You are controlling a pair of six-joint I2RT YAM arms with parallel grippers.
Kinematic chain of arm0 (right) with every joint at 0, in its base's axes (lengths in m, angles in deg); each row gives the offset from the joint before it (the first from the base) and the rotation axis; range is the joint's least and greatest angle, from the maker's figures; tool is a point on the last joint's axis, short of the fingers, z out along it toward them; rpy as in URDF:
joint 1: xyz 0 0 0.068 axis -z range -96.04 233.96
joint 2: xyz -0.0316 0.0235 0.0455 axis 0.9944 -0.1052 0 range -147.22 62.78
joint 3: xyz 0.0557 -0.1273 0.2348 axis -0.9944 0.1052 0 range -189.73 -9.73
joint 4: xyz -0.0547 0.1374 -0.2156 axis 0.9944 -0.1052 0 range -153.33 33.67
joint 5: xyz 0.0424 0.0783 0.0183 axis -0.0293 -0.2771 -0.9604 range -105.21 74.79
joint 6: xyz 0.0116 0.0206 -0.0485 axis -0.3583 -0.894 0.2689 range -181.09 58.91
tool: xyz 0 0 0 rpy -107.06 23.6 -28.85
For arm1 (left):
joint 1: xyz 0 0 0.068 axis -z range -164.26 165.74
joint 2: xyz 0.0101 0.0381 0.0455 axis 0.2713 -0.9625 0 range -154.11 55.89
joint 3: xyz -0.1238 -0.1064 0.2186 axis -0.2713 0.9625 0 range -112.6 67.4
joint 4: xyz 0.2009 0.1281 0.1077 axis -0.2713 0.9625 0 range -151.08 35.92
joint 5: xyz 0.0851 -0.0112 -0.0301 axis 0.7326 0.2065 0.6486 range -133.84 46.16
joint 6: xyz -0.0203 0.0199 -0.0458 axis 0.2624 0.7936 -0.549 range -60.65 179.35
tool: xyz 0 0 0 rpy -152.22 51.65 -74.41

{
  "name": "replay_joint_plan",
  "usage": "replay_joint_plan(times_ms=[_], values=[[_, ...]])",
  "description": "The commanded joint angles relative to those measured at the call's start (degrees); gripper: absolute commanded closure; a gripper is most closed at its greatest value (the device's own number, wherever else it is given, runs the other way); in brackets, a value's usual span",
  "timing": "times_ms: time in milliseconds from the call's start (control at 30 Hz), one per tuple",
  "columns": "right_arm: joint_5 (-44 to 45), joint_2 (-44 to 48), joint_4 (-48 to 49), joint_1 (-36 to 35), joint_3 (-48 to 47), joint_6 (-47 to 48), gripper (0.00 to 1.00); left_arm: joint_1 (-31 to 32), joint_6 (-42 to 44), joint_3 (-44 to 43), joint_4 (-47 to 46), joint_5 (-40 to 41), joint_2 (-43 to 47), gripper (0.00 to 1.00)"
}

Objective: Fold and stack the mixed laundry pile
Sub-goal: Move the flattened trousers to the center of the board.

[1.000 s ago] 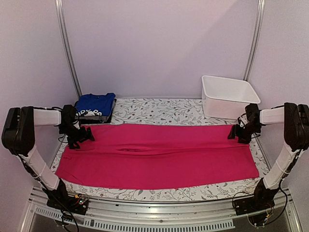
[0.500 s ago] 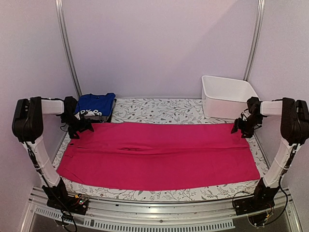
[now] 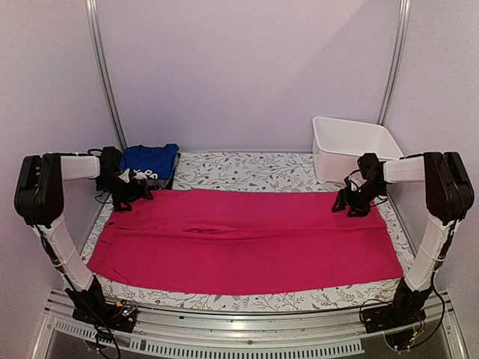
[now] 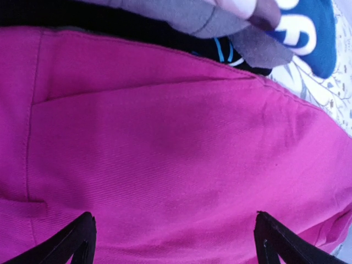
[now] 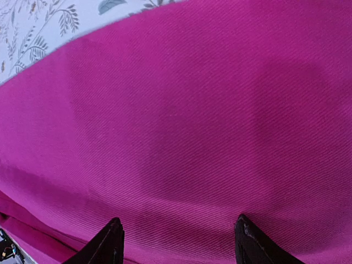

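A large magenta-pink garment (image 3: 247, 239) lies spread flat across the table. My left gripper (image 3: 129, 194) hovers open over its far left corner, and the left wrist view shows pink cloth (image 4: 165, 154) under the wide-apart jaws of that gripper (image 4: 173, 215), with nothing between them. My right gripper (image 3: 349, 203) is open above the garment's far right edge. The right wrist view shows only cloth (image 5: 192, 121) below this gripper (image 5: 177, 219). A folded royal-blue garment (image 3: 150, 159) with white print tops a small stack at the back left, with a grey piece (image 4: 220, 22) beneath it.
A white plastic bin (image 3: 344, 166) stands at the back right, close behind my right gripper. The floral table covering (image 3: 247, 173) shows along the back and front edges. Metal frame posts rise at both back corners.
My right gripper has moved left, inward along the pink garment's far edge. My left gripper has shifted back toward the garment's far left corner. The garment lies as before.
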Motion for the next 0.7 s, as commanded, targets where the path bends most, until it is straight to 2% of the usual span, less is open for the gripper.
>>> replay_joint_plan(times_ms=[0, 200, 400, 533, 667], values=[[0.51, -2.86, -0.48, 0.95, 5.06, -1.7, 0.32, 0.81, -0.69, 3.95, -0.64, -0.48, 0.18, 0.0], [1.46, 0.34, -2.59, 2.88, 12.65, -4.43, 0.31, 0.42, -2.11, 9.76, 2.26, 3.18, 2.81, 0.0], [-0.62, 5.22, -2.65, 6.63, 21.18, -7.33, 0.3, -0.37, -4.8, 16.05, 3.82, 2.63, 7.17, 0.0], [-1.4, 7.68, -3.48, 7.92, 20.94, -9.76, 0.28, -0.93, -5.79, 18.87, 4.86, 2.06, 10.14, 0.0], [-5.66, 9.86, -3.47, 9.65, 23.11, -11.58, 0.28, -1.97, -5.18, 17.93, 4.94, 0.86, 12.23, 0.0]])
